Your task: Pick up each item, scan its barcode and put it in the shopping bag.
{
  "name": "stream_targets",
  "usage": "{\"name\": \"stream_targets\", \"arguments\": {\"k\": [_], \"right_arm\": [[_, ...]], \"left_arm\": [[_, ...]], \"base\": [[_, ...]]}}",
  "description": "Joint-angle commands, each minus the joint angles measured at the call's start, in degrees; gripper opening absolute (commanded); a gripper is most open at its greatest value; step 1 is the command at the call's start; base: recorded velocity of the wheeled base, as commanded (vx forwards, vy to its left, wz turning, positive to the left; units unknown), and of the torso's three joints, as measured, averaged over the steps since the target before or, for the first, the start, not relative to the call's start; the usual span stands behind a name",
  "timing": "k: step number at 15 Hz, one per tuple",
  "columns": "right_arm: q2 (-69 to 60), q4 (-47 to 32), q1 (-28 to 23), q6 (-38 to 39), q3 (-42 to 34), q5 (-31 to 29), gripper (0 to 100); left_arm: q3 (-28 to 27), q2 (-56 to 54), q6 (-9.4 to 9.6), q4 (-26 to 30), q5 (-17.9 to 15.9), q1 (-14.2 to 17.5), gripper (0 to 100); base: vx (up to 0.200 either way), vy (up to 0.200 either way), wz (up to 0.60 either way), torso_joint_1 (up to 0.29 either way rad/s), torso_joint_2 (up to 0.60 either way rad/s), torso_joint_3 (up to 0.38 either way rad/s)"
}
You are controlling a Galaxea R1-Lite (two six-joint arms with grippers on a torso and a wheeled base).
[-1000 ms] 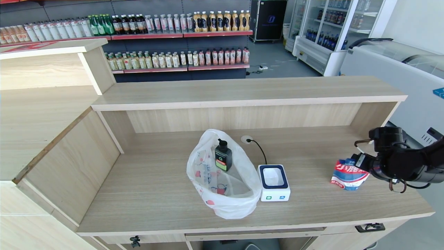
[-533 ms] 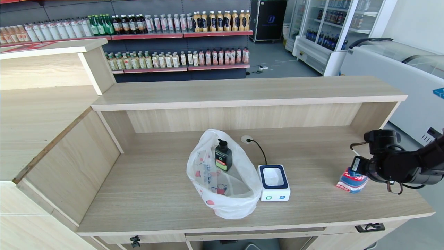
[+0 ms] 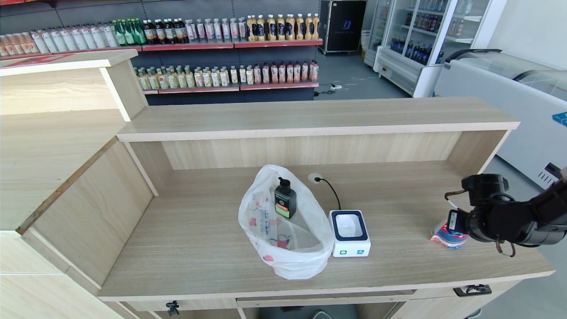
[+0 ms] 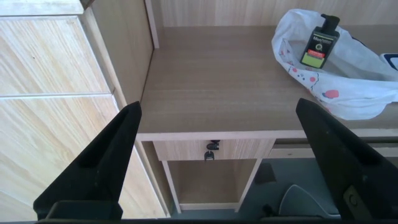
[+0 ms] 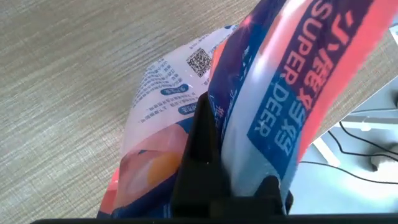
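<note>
Right gripper (image 3: 455, 225), clamped on the snack packet (image 3: 448, 238), has dipped lower at the counter's (image 3: 398, 195) right end this last second, so it's well short of the scanner (image 3: 350, 230) and shopping bag (image 3: 283, 241).

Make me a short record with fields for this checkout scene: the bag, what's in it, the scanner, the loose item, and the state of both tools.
Surface: wooden counter
Bag: white plastic shopping bag, open, mid-counter
In bag: dark pump bottle, upright
Scanner: white barcode scanner, right beside the bag, with its cable running to a hole in the counter
Loose item: red, white and blue snack packet, at the counter's right end, far from scanner and bag
Right tool: shut on the snack packet
Left tool: open, empty, off the counter's left front
</note>
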State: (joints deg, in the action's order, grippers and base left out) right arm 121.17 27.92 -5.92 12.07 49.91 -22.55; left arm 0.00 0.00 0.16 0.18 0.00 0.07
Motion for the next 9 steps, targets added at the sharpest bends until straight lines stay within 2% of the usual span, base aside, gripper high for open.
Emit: {"name": "stream_targets", "arguments": {"k": [1,2,4,5,6,8,9], "right_arm": [[-0.9,5.0,0.7,0.0,1.4,0.1,0],[-1.8,7.6,1.2,-0.9,2.3,0.9,0],[-5.9,12.5,1.0,-4.6,1.9,8.1,0],[-12.3,14.9,0.7,-5.1,0.3,21.0,0],[-16.7,12.7,-0.2,-5.6,-0.3,27.5,0],[-25.1,2.8,-0.5,-5.7,0.2,36.4,0],[-29.1,-1.7,-1.1,-5.7,0.7,43.3,0]], "left_arm": [[0.0,0.1,0.02,0.0,0.0,0.0,100],[0.0,0.1,0.02,0.0,0.0,0.0,100],[0.0,0.1,0.02,0.0,0.0,0.0,100],[0.0,0.1,0.02,0.0,0.0,0.0,100],[0.0,0.1,0.02,0.0,0.0,0.0,100],[0.0,0.1,0.02,0.0,0.0,0.0,100],[0.0,0.1,0.02,0.0,0.0,0.0,100]], "base": [[0.000,0.000,0.00,0.000,0.00,0.000],[0.000,0.000,0.00,0.000,0.00,0.000],[0.000,0.000,0.00,0.000,0.00,0.000],[0.000,0.000,0.00,0.000,0.00,0.000],[0.000,0.000,0.00,0.000,0.00,0.000],[0.000,0.000,0.00,0.000,0.00,0.000],[0.000,0.000,0.00,0.000,0.00,0.000]]}}
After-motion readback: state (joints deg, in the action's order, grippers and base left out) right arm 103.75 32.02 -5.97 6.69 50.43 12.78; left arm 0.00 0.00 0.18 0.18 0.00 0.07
